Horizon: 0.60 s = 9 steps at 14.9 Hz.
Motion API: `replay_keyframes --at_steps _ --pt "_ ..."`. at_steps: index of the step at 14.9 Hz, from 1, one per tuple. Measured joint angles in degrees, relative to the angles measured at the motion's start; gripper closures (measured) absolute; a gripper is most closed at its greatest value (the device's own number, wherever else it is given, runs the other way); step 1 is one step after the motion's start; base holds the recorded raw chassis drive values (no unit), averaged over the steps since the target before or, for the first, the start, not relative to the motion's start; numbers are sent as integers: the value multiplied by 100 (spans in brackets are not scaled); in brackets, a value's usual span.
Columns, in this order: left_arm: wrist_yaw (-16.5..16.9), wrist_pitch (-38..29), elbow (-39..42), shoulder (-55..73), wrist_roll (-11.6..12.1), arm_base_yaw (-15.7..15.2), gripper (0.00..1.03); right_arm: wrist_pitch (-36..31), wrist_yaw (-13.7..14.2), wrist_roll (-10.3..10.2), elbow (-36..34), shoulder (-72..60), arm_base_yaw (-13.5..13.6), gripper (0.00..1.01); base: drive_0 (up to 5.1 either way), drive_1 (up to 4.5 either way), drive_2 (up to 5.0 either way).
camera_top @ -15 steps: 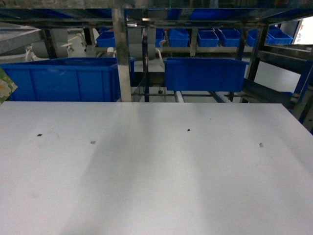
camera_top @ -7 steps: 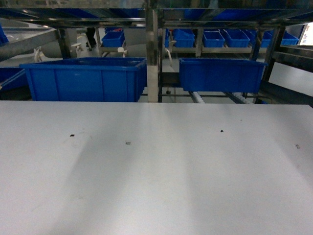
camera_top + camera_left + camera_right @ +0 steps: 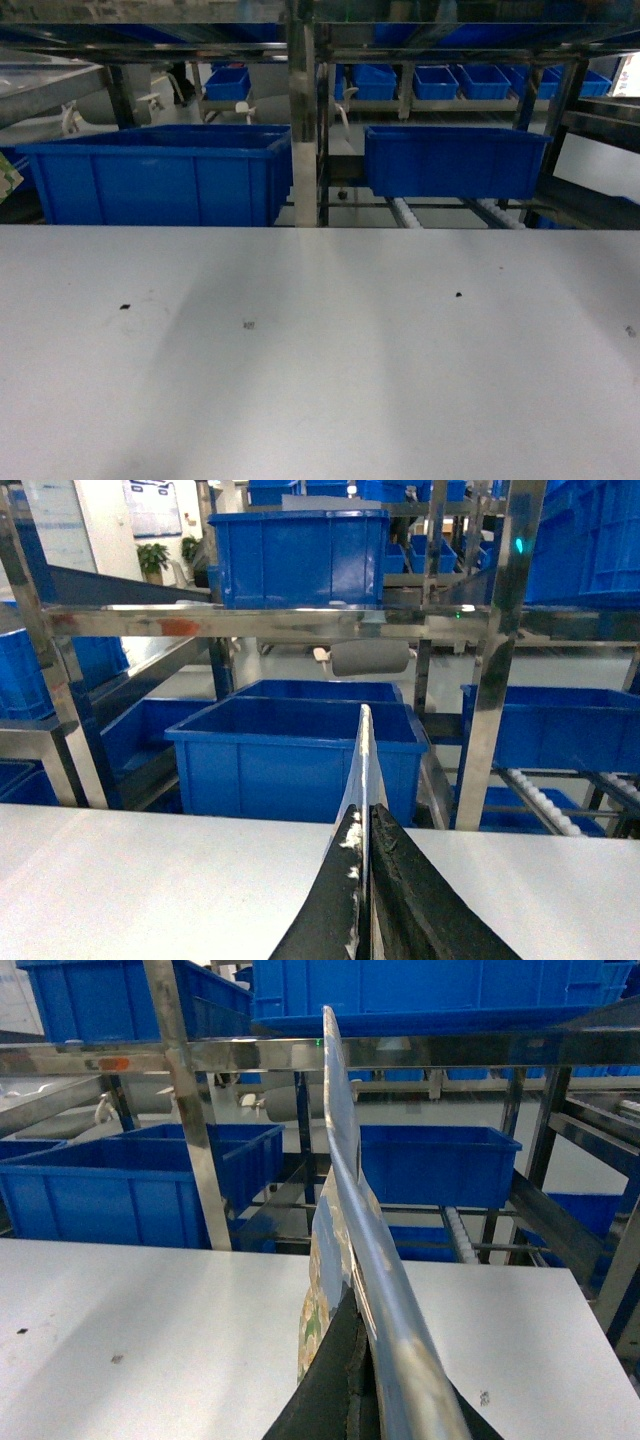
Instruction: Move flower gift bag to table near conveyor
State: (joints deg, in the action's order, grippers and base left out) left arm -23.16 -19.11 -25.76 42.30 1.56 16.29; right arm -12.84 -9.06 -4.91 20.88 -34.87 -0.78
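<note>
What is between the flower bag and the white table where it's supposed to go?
Nothing visible. The bag is pinched in both grippers, left and right, above the table. The tabletop shows only tiny specks; the blue bins sit beyond its far edge.

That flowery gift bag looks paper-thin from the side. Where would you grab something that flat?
Probably at an edge, pinching across its two broad faces. In the right wrist view the flower gift bag stands edge-on, a flat sheet too thin to clamp any other way, so the tool should come in along the bag's plane. The right tool holds it like that, above the table.
</note>
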Motion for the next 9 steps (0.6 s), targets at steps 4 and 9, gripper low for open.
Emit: replay_keyframes --at_steps 4,9 --pt "2 -15 0 35 -2 0 100 2 9 0 0 -46 0 99 -496 249 249" --pt "17 17 7 15 -2 7 100 -4 24 -2 -2 -15 0 99 -496 249 249"
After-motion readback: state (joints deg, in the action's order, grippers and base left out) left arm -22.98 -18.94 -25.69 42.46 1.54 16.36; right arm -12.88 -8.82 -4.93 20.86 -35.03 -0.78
